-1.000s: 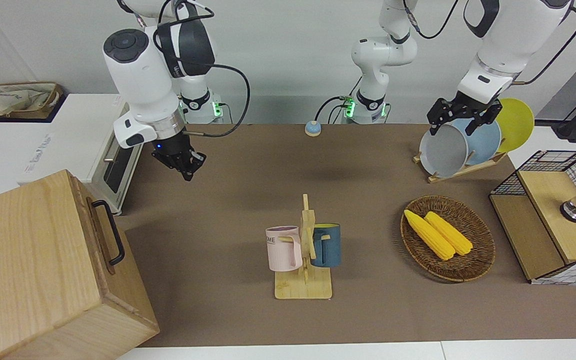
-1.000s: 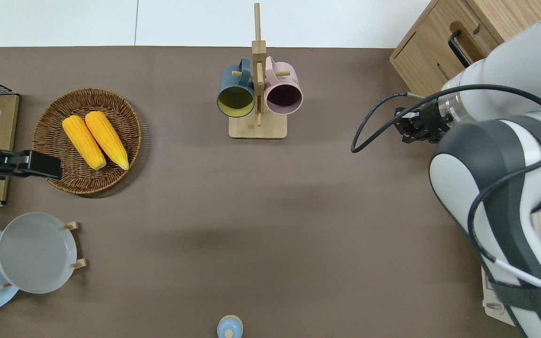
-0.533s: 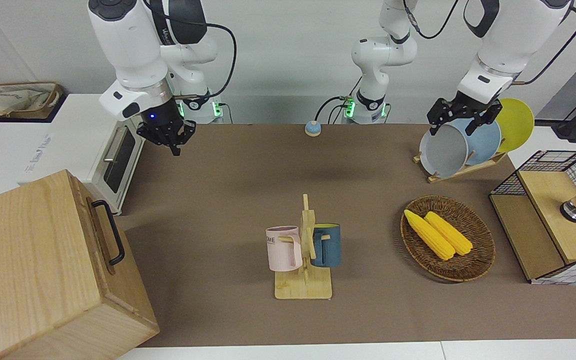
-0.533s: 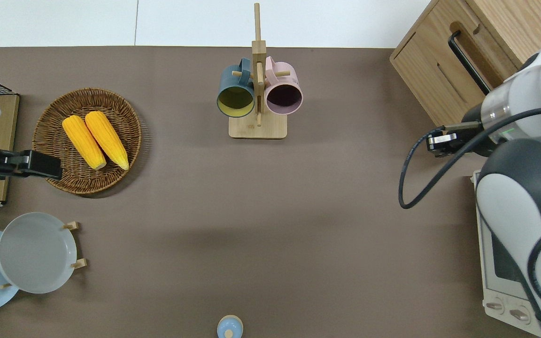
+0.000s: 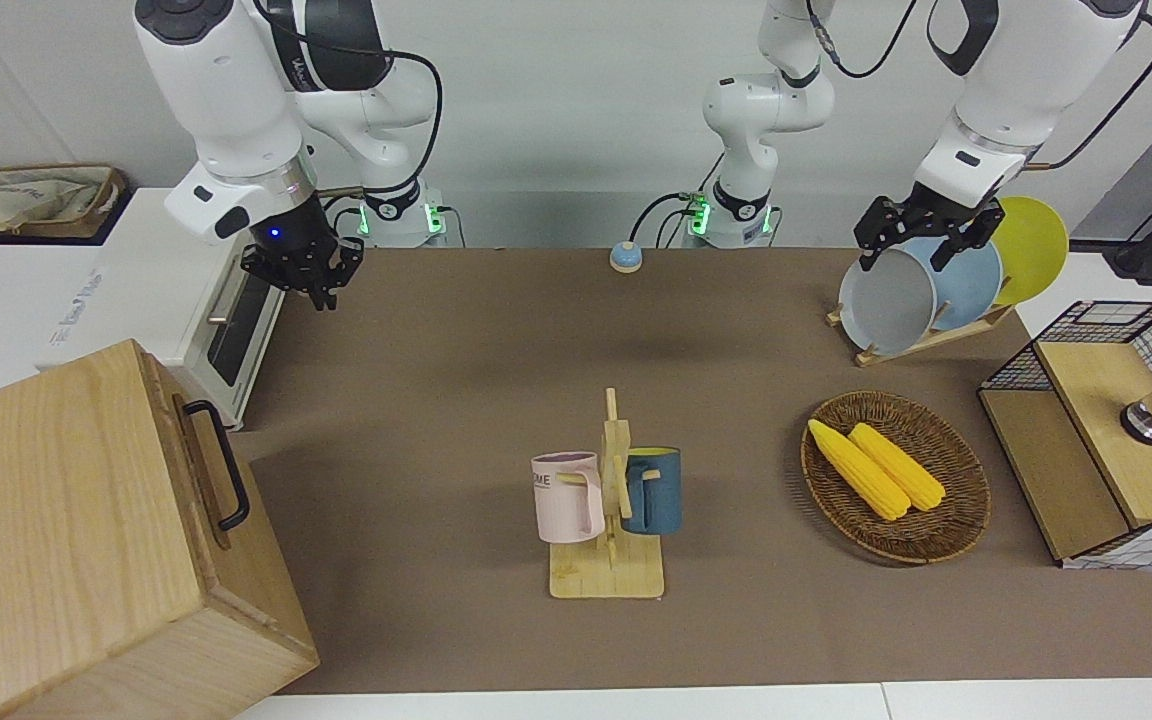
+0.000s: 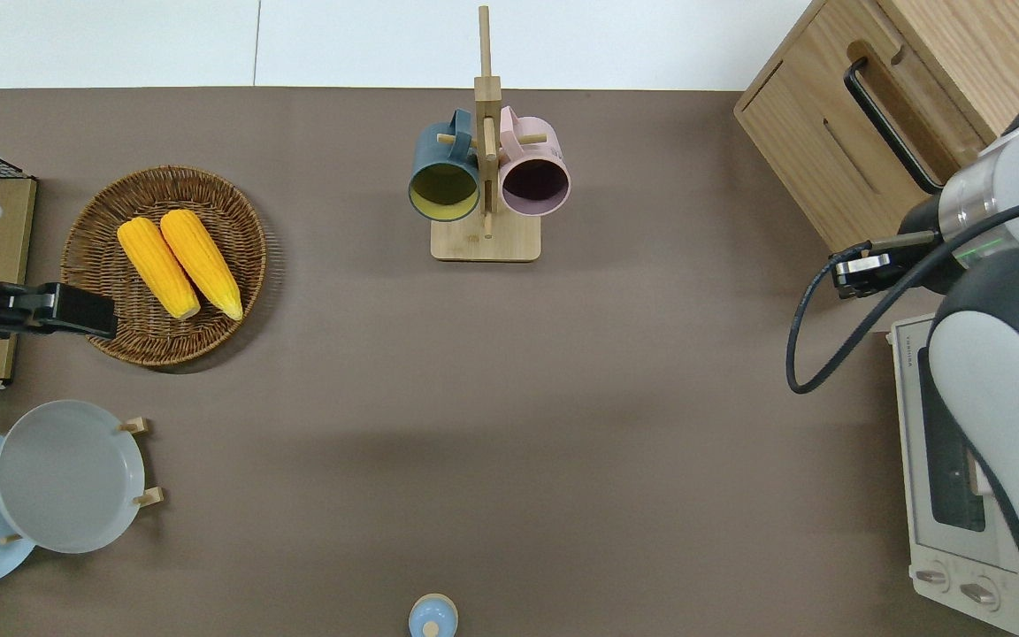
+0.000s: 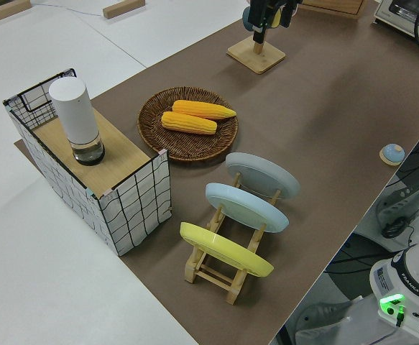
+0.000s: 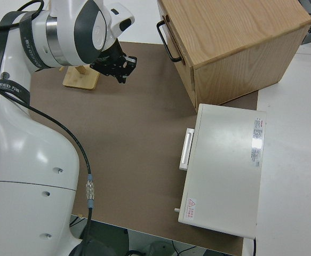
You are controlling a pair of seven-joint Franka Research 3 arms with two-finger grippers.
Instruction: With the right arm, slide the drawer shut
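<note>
Light-wood cabinet (image 6: 815, 146) fills the top corner of the overhead frame at the right arm's end of the bench (image 6: 509, 398), and the same box takes up the bottom corner of the front frame. The drawer (image 6: 915, 104) sits along the upper part of the cabinet's face, its black bar handle (image 6: 885, 119) running slantwise across it. The drawer front looks flush, or very nearly so, with the face around it, and no clear gap shows. The right gripper (image 5: 319, 297) hangs in the air in the upper part of the front frame, a blue light glowing on the wrist above it. It touches neither the handle nor the cabinet and is well apart from the drawer. In the overhead frame the wrist covers it, above the brown mat between the cabinet and the white oven (image 6: 947, 531). In the right side frame it (image 8: 124, 73) points down at the mat near the top of the frame. Whether it is wide or narrow cannot be told. The left arm is parked, with the left gripper (image 5: 911, 252) spread wide. Mid-frame in the overhead view a wooden rack (image 6: 485, 239) carries a blue mug (image 6: 443, 181) and a pink mug (image 6: 534, 177), and a wicker basket (image 6: 111, 336) holds two corn cobs (image 6: 178, 265).
</note>
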